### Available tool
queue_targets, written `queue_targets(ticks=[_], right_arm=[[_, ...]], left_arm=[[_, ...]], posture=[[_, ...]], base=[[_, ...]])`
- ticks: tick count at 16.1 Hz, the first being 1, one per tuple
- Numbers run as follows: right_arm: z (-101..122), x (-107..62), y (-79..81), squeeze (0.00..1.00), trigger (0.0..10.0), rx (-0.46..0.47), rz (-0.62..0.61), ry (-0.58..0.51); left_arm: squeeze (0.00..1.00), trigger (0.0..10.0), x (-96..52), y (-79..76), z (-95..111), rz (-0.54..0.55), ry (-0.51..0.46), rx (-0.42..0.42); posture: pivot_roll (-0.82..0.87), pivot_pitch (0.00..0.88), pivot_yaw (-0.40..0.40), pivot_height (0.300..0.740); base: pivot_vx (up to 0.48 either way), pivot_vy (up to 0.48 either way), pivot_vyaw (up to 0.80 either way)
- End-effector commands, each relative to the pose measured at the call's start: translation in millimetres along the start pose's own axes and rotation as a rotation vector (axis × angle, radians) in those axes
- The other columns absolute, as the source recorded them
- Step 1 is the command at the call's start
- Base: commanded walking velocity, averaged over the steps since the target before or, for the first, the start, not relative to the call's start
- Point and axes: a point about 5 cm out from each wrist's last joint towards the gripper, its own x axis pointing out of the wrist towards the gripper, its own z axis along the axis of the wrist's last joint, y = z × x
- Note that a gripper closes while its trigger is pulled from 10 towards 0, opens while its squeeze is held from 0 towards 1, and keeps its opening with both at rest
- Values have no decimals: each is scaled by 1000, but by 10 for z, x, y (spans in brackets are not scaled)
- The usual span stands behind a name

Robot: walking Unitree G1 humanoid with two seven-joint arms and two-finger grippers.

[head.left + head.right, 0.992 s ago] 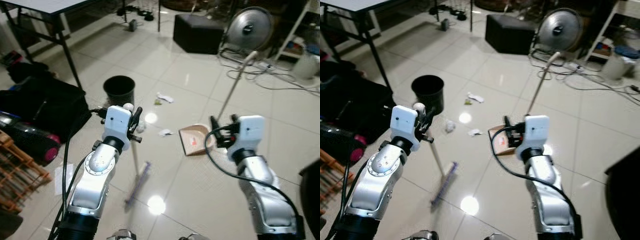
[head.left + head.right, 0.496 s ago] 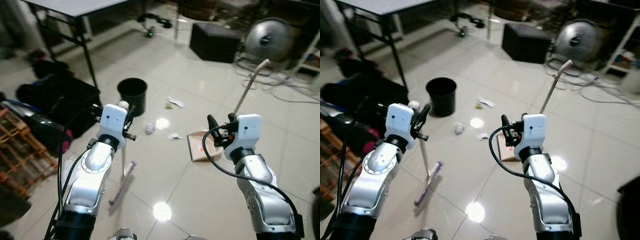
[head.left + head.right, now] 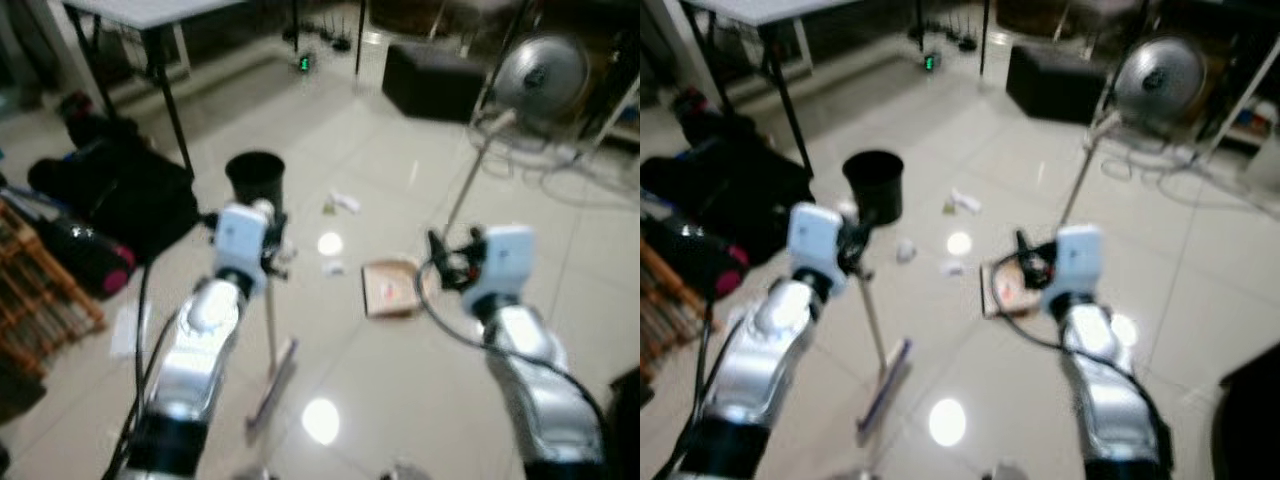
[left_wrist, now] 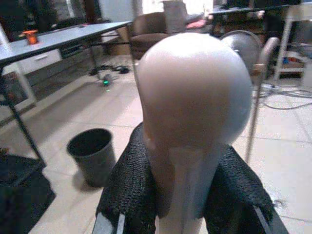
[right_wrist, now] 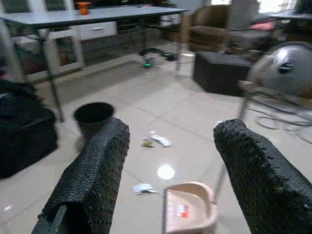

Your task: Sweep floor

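Paper scraps on glossy tiles

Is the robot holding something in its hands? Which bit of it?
Yes. The left gripper holds the broom just under its rounded handle top. The right gripper is open and holds nothing.

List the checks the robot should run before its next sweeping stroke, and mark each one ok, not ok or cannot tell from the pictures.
1. Left hand shut on the broom near its rounded top: ok.
2. Broom head on the floor: ok, it rests on the tiles below the left arm.
3. Dustpan within the stroke: ok, it lies on the floor ahead.
4. Right hand holding the dustpan's handle: not ok, its fingers are open and apart from the handle.
5. Scraps located: ok, between the bin and dustpan.
6. View sharp enough to aim: not ok, the head views are blurred.
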Motion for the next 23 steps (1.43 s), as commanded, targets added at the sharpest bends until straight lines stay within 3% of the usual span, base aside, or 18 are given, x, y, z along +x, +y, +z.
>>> queue_targets(ticks=[1,4,11,19,23], right_arm=[[15,-1,52,0,10000,16,15,-1],[12,-18,43,0,10000,43,-1,-1],[-11,-65,22,0,10000,58,-17,8],[11,-80,24,0,10000,11,9,10],[12,-66,71,0,10000,-4,39,13]], left_arm=[[0,10000,21,54,78,8,-22,27],[0,10000,26,27,131,-18,-69,30],[0,10000,30,8,125,-35,-66,33],[0,10000,25,16,112,-26,-60,28],[0,10000,-9,36,87,-13,-49,29]], posture=[[-57,42,0,740],[-61,44,2,740],[-70,50,13,740],[-72,57,16,740],[-68,60,16,740]], base=[[0,0,0],[0,0,0],[270,0,-705],[350,0,0],[349,0,744]])
